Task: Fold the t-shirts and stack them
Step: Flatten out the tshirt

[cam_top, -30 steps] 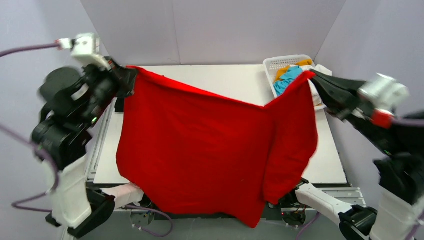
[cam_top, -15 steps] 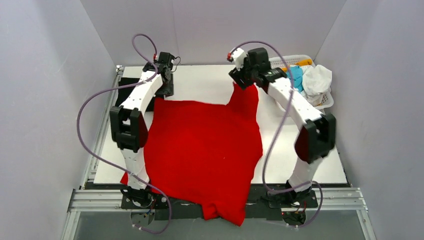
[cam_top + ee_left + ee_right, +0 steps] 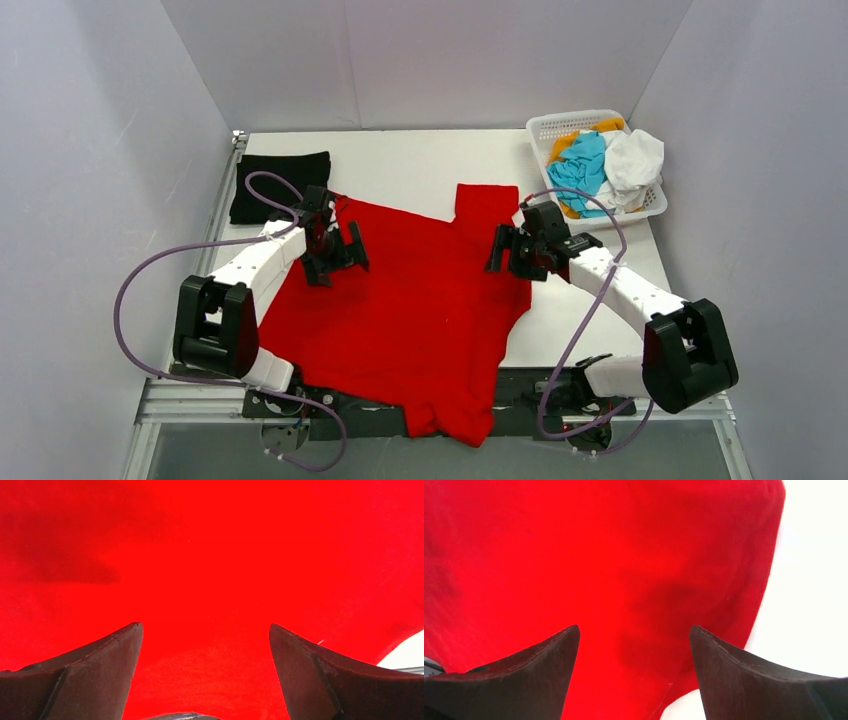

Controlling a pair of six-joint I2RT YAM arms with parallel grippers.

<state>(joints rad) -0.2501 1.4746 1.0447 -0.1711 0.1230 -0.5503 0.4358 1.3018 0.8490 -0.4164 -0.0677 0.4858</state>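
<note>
dropped since earlier: red t-shirt (image 3: 410,310), now flat on table (image 3: 420,160) middle, sleeve over near edge, spread for folding. black t-shirt (image 3: 280,185), folded, far left corner, likely stack base. left gripper (image 3: 335,250), wide, empty, above red cloth. right gripper (image 3: 510,250), likewise. basket (image 3: 575,118), far right corner, unfolded shirts waiting.

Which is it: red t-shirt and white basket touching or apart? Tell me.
Apart. In the top external view, a strip of bare table plainly separates the far sleeve of the red t-shirt from the basket.

Matt red cloth t-shirt (image 3: 400,300) on a smooth white table (image 3: 420,160)
</note>
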